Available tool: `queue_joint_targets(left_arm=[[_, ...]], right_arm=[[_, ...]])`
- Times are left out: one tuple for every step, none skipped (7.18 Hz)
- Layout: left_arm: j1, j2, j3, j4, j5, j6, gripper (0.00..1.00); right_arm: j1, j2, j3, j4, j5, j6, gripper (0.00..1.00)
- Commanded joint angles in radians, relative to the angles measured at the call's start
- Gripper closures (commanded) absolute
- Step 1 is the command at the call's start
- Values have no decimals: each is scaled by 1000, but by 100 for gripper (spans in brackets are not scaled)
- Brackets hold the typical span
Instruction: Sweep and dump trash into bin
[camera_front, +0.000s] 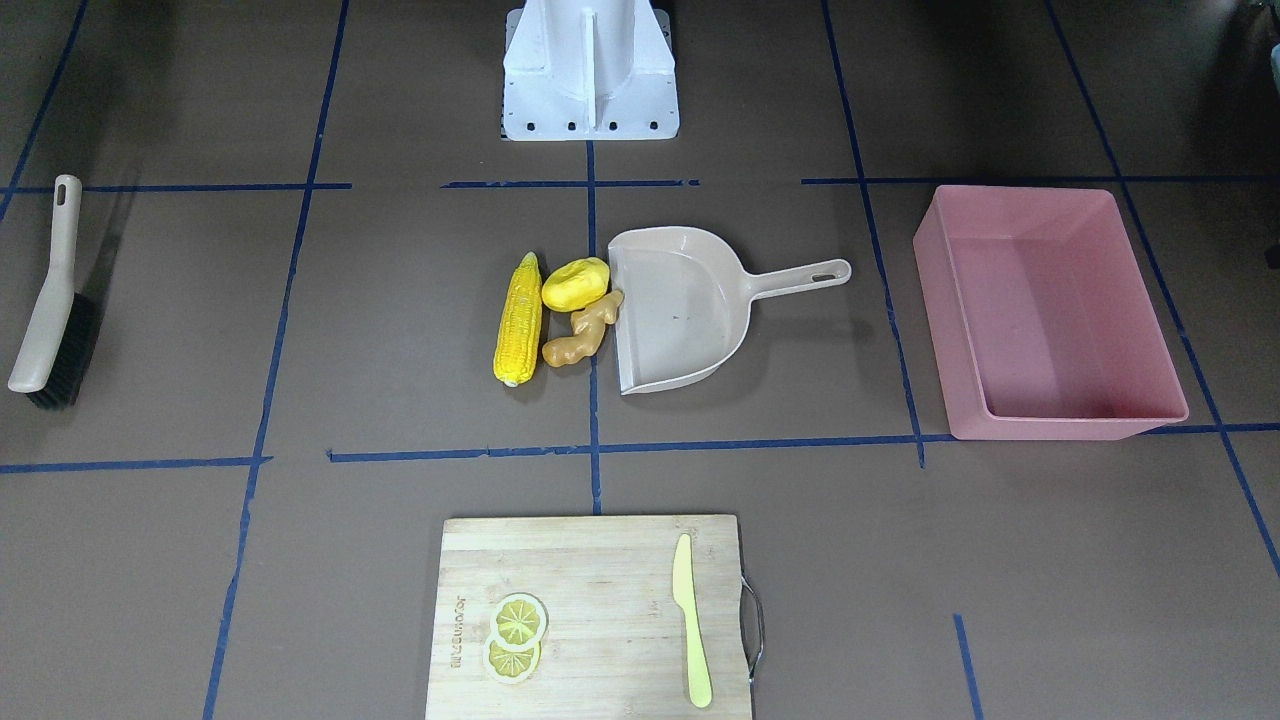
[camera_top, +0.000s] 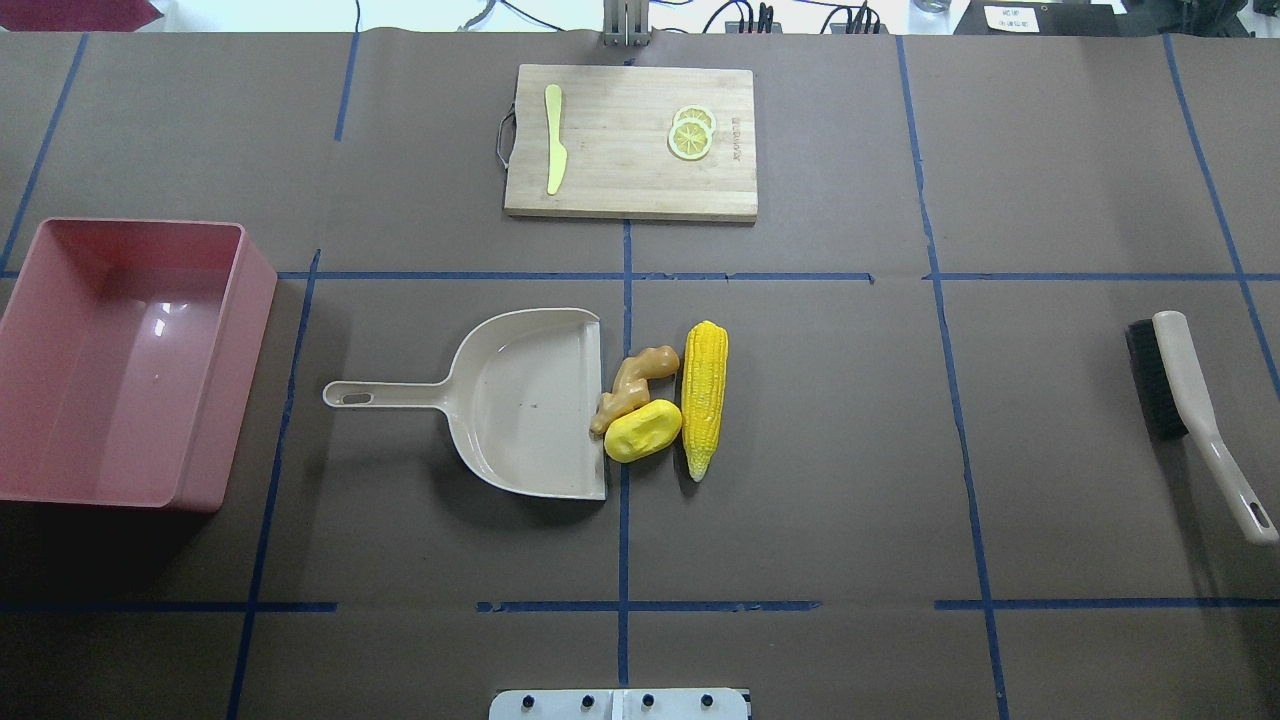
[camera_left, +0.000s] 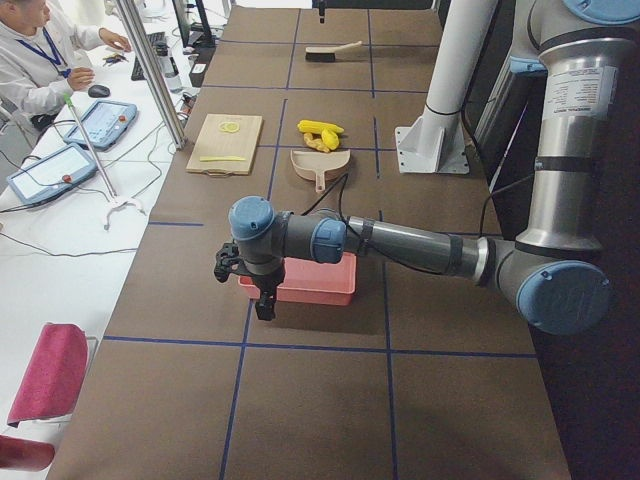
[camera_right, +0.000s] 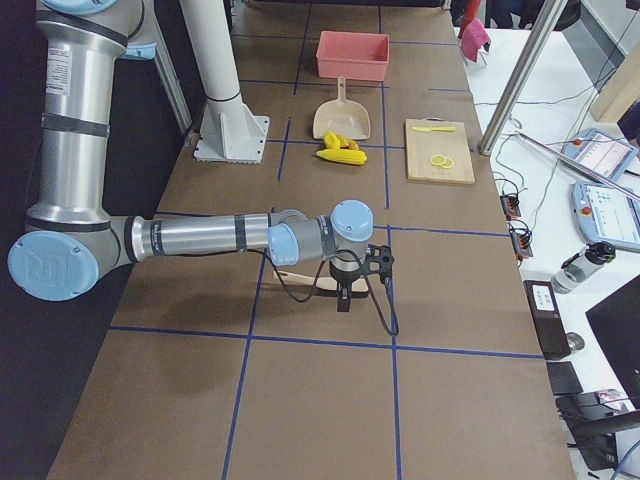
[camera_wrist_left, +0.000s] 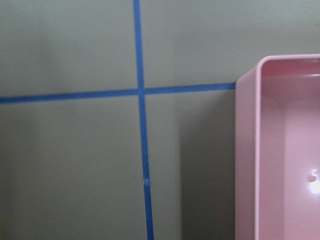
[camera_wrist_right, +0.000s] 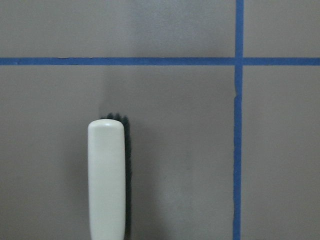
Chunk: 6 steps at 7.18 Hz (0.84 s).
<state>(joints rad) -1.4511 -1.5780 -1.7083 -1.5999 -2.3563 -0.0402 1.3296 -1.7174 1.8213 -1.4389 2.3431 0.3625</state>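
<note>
At the table's middle, seen from overhead, the trash lies just outside the open mouth of a beige dustpan: the ginger root touches the lip, the potato lump sits against the ginger, and the corn cob lies alongside both, parallel to the lip; the pan's tray shows only a few dark specks; the bin stands at the table's left end, its pink floor bare but for a glint of light; a brush lies at the right end; by the far edge a cutting board carries a knife and two overlapping lemon slices. The overhead and front-facing views show no arms; only the side views do: the left gripper hangs near the bin, the right gripper above the brush, and whether either stands apart or together I cannot tell; the wrist views show no fingers, only a corner of the bin and the brush's handle.
</note>
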Motion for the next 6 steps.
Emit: queue_joint_targets(left_arm=[[79,36,-2,-243,-29,-76,0],[180,-23,-5,-252,-64,-139,0],[281,-89,-14,-249,-58,-142,0],[328,-150,-22,-249,-57,-142,0],[386,-236,-24,-241,-54,-153,0],[434,-269,-20,-239,-49,-152,0]], right_arm=[[-143,-54,157,24,-8,267,0],[-214,-120,167,189,-17,364,0],[-281,-187,165,363,-86,472,0],[-335,-212,165,409,-111,519,0],[-363,-237,165,410,-126,545,0],[-418,-255,165,411,-190,546,0]])
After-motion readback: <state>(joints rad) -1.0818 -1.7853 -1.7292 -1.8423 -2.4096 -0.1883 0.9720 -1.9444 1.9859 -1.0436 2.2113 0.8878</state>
